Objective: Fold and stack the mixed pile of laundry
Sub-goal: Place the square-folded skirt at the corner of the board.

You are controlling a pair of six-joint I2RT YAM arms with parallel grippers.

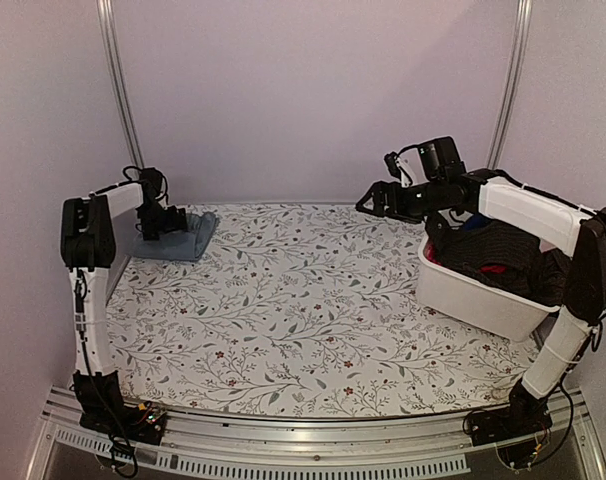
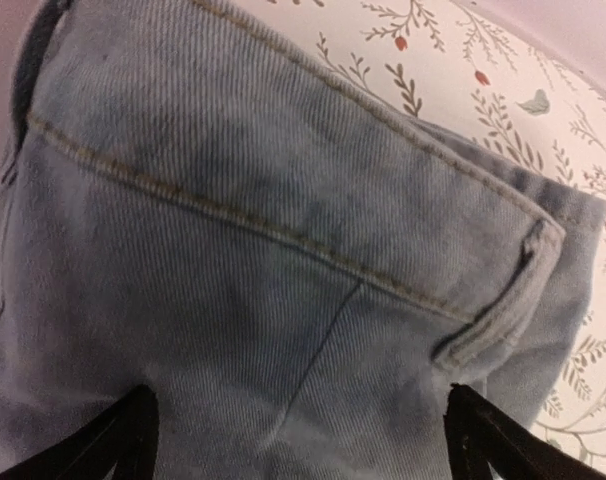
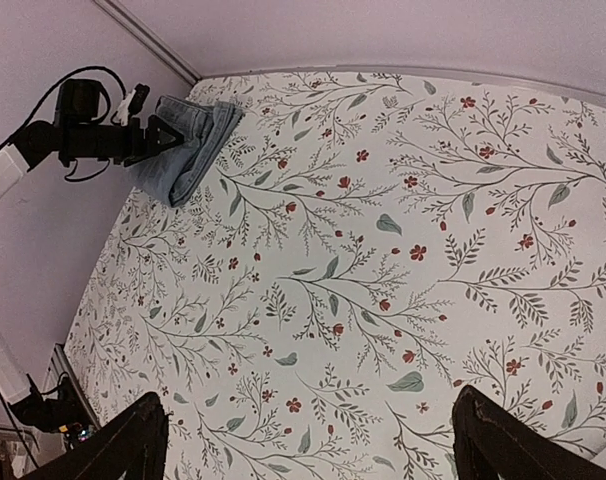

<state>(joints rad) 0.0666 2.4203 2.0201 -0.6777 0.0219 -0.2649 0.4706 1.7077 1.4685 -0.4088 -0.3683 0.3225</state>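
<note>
Denim piece [image 1: 183,241] beneath left hand [image 2: 303,440], fingers [image 2: 123,438] apart; right hand [image 3: 308,440] likewise apart, near white bin [image 1: 473,295].

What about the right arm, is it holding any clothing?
No, its jaws stand open and empty above the flowered table cover.

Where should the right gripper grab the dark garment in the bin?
Probably pinch the raised bunch at the top of the dark garment, coming straight down from above. It mounds above the rim of the white bin, whose walls block a side approach. The right gripper is open.
</note>
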